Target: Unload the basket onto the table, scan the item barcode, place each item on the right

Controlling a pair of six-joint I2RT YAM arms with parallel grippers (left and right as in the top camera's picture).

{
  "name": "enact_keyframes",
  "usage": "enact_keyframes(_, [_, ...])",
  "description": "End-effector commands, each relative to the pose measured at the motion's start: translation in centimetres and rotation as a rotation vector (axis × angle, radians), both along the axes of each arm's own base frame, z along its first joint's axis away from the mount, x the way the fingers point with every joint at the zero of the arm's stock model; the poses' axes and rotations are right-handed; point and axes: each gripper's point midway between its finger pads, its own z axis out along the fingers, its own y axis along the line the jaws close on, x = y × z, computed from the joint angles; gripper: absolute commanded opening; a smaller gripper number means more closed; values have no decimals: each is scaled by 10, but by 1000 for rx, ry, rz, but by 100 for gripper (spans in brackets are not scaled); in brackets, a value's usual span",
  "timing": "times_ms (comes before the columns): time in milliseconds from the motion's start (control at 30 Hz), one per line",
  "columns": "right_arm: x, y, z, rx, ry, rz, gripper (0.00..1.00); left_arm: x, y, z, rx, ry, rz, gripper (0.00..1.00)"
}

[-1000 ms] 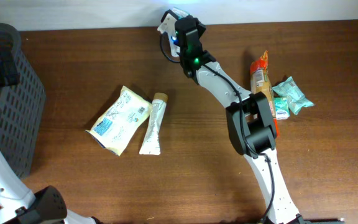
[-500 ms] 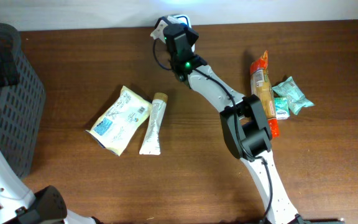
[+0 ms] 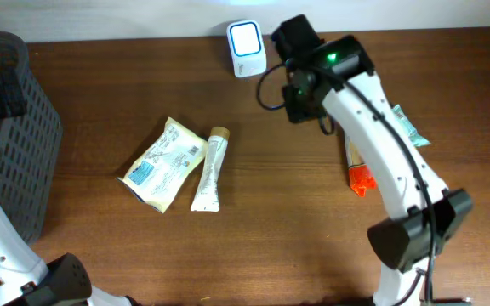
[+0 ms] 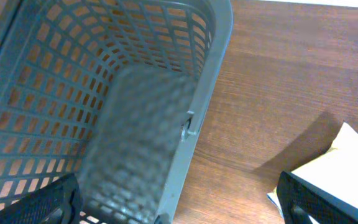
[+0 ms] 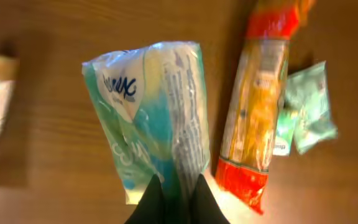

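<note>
**A:** Tissue packet (image 5: 157, 118), teal-and-white crinkly plastic: where is it from overhead?

**B:** Hidden under the white right arm (image 3: 373, 144), I judge. The wrist hangs at about one o'clock over the brown wooden bench (image 3: 270, 238), just beside the small white scanner with the blue-lit face (image 3: 247, 36), which stands at twelve on the far edge.

**A:** Open room?

**B:** Bare wood in the centre and toward six. A cream pouch with a blue label (image 3: 164, 161) and a white tube with a tan cap (image 3: 209, 170) lie side by side toward nine. A long orange-and-red snack packet (image 3: 360, 178) lies at three, partly under the arm.

**A:** And the left wrist view?

**B:** The left hand (image 4: 176, 186) is spread wide with nothing in it, above the rim of the grey plastic mesh basket (image 4: 210, 74) at the bench's nine o'clock end, well out of the way.

**A:** Right wrist view?

**B:** The right hand (image 5: 178, 199) is pinched narrow on the packet's bottom seam only, and the packet stands up from the fingers. I can't make out a barcode.

**A:** Risks?

**B:** It's a thin grip on slick film, so a quick turn could let the packet slip or flop and leave the code facing away. A wide swing toward twelve could knock the scanner off the far edge. A low pass toward three could sweep the snack packet and the small green sachets (image 5: 306, 106).
</note>
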Motion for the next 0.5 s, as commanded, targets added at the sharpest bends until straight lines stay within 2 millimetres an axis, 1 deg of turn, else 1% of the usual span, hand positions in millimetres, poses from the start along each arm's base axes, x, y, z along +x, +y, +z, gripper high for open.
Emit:
enact_keyframes(0, [-3, -9, -42, 55, 136, -118, 4, -2, 1, 2, -7, -11, 14, 99])
enact_keyframes(33, [-5, -17, -58, 37, 179, -136, 4, -1, 1, 2, -8, -11, 14, 99])
enact_keyframes(100, [-10, -27, -88, 22, 245, -161, 4, -1, 1, 2, -7, -11, 14, 99])
enact_keyframes(167, [-17, -36, -114, 6, 293, -188, 4, -1, 1, 2, -7, -11, 14, 99])
enact_keyframes(233, [-22, -43, -130, -4, 315, -201, 4, -2, 1, 2, -7, -11, 14, 99])
enact_keyframes(267, [-26, -49, -144, -11, 329, -214, 4, -1, 1, 2, -7, -11, 14, 99])
enact_keyframes(333, [-34, -61, -163, -21, 358, -238, 4, -2, 1, 2, -7, -11, 14, 99])
enact_keyframes(400, [-44, -74, -173, -32, 398, -268, 4, -1, 1, 2, -7, -11, 14, 99])
enact_keyframes(467, [-49, -83, -176, -35, 419, -290, 4, -2, 1, 2, -7, -11, 14, 99])
